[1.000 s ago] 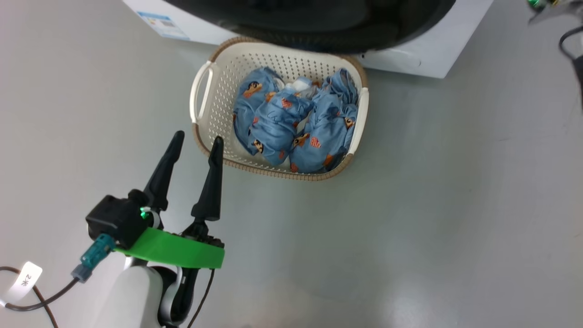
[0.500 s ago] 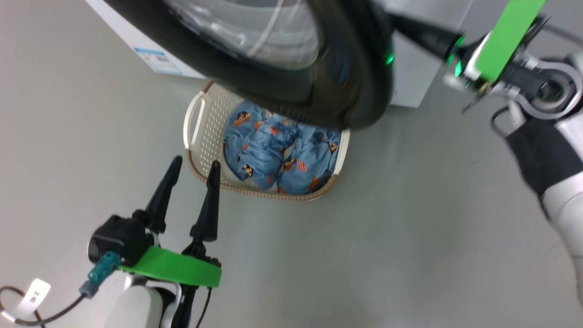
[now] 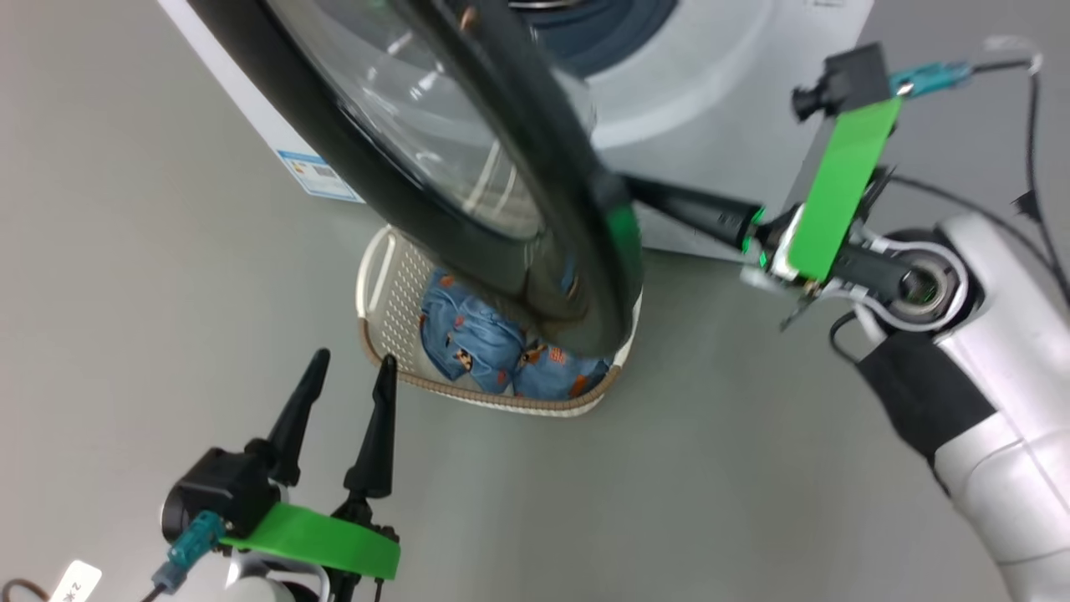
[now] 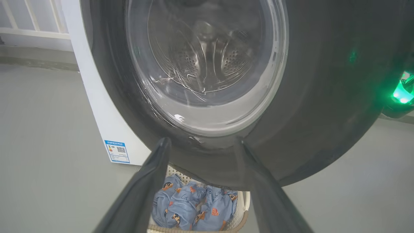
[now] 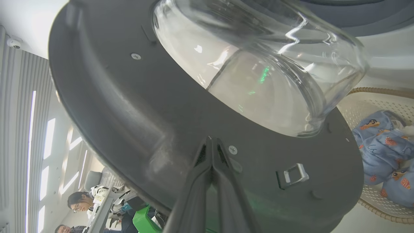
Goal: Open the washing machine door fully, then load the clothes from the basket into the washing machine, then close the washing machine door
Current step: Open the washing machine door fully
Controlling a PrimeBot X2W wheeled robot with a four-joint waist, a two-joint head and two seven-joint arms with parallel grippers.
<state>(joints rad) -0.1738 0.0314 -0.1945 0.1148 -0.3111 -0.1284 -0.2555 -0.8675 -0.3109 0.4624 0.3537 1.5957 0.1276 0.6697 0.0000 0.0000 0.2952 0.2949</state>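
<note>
The washing machine door (image 3: 585,276), a black ring around bulging glass, stands partly open and hangs over the basket (image 3: 374,276). Behind it the white washing machine (image 3: 710,100) shows its grey-blue gasket. My right gripper (image 5: 212,139) is shut, holding nothing, and its joined tips rest against the door's (image 5: 129,129) inner face just below the glass. In the head view its tips are hidden behind the door's edge. Blue printed clothes (image 3: 476,343) lie in the basket, partly covered by the door. My left gripper (image 3: 347,368) stands open and empty near the basket's front left corner.
A blue label sticker (image 3: 318,176) marks the machine's left side. The door's metal latch (image 5: 292,174) sits to the right of my right fingers. The grey floor (image 3: 752,460) is bare around the basket. Two people sit far back (image 5: 77,204).
The head view has lifted, so the scene shifted. The door has swung further out over the basket. My right arm has come into view behind the door. The left gripper stays open.
</note>
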